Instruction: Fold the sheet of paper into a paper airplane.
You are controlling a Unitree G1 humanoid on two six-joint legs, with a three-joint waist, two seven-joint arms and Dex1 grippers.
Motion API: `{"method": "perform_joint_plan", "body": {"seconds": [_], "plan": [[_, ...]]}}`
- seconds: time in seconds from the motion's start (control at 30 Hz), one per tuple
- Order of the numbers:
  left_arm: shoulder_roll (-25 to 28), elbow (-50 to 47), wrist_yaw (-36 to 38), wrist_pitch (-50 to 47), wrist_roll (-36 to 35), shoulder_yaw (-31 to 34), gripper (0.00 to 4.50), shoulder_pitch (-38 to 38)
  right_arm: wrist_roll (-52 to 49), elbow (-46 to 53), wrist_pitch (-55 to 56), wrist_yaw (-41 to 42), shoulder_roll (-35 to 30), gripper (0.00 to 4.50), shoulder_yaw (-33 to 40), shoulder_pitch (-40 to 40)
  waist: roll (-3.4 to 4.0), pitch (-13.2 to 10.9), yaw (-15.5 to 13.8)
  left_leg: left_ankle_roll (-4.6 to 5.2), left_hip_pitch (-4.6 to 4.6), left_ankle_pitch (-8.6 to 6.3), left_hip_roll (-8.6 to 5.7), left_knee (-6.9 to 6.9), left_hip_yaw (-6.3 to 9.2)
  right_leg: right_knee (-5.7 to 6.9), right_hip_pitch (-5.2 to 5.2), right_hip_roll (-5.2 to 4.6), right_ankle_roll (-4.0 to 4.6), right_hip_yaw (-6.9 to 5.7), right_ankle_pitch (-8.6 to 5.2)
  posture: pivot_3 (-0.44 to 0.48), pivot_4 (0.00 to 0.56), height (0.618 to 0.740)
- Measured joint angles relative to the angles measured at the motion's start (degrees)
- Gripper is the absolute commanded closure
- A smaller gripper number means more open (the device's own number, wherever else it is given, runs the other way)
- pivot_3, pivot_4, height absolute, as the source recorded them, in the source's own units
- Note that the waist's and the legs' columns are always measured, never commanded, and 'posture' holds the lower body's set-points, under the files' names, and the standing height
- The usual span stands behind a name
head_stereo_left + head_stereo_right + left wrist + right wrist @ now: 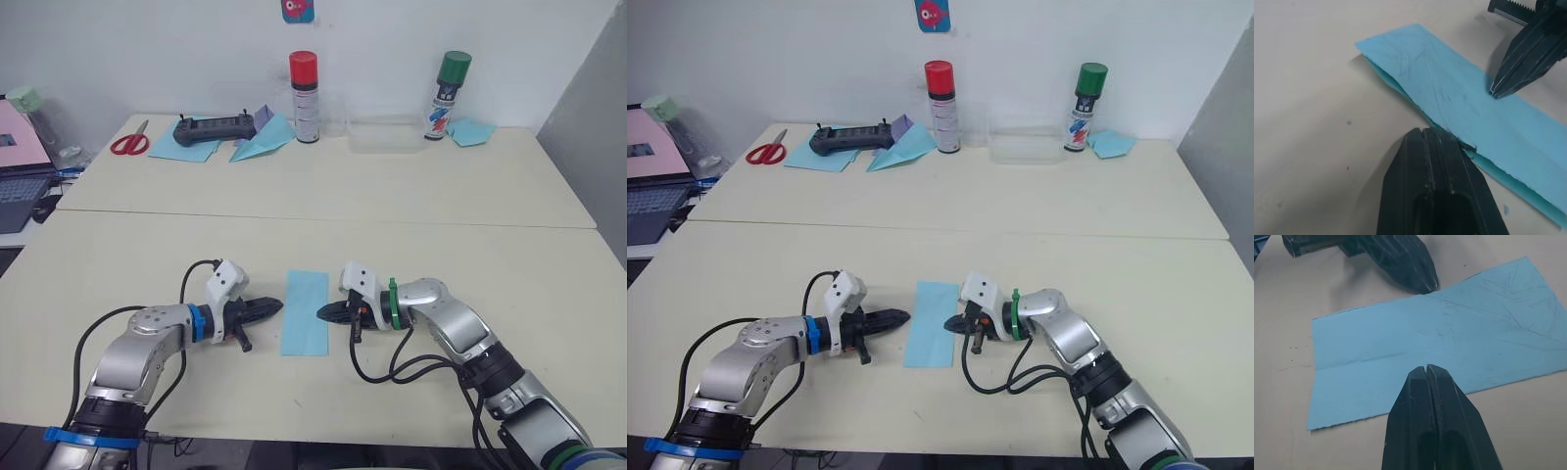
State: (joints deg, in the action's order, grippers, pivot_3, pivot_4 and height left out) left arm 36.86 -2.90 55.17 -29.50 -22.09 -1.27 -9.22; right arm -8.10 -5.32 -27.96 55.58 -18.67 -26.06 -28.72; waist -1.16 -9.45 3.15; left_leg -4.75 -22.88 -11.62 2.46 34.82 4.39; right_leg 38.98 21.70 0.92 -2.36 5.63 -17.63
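Left eye view puts the sheet of paper (306,312) near the front edge of the worktop (323,245), about midway along it, lying flat as a narrow strip folded in half lengthwise. The left gripper (266,309) has its fingers pressed together with the tip touching one long edge, where two layers show; the right gripper (328,312) also has its fingers together, its tip resting on the opposite long edge. By my judgement only the first lengthwise fold is made; the nose corners and wing folds are all left to do. Toward the back edge stand a red-capped spray can (305,97), a green-capped spray can (450,96), a finished paper dart (263,140) and scissors (130,142).
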Motion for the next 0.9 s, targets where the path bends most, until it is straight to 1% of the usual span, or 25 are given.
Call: {"method": "perform_joint_plan", "body": {"seconds": [0.6,0.77,0.9], "plan": [[-0.5,0.0,2.8,-2.6,-1.3,-0.6,4.50,-3.1,0.0,1.5,-1.3,-0.6,0.0,4.48,0.4,0.6,-0.01,0.0,0.0,0.00,-0.04,0.00,-0.02,-0.01,-0.01,-0.01,0.03,-0.01,0.00,0.01,0.00,0.000,0.150,0.740],[-3.1,-0.8,2.4,-2.8,-1.4,-2.0,4.50,-6.3,0.0,1.7,-1.4,-0.8,-0.1,4.48,0.8,0.8,-0.09,-0.1,-0.2,0.00,-0.05,0.00,-0.06,0.00,-0.01,-0.03,0.01,-0.02,-0.04,0.02,0.02,0.000,0.150,0.740],[-3.3,-1.6,1.9,-2.9,-1.4,-3.0,4.50,-6.9,0.0,1.6,-1.5,-0.8,0.1,4.48,0.6,0.7,-0.09,-0.1,0.0,0.00,-0.05,0.00,-0.03,-0.05,0.00,-0.03,0.03,0.00,-0.06,0.00,0.03,0.000,0.150,0.740]]}}
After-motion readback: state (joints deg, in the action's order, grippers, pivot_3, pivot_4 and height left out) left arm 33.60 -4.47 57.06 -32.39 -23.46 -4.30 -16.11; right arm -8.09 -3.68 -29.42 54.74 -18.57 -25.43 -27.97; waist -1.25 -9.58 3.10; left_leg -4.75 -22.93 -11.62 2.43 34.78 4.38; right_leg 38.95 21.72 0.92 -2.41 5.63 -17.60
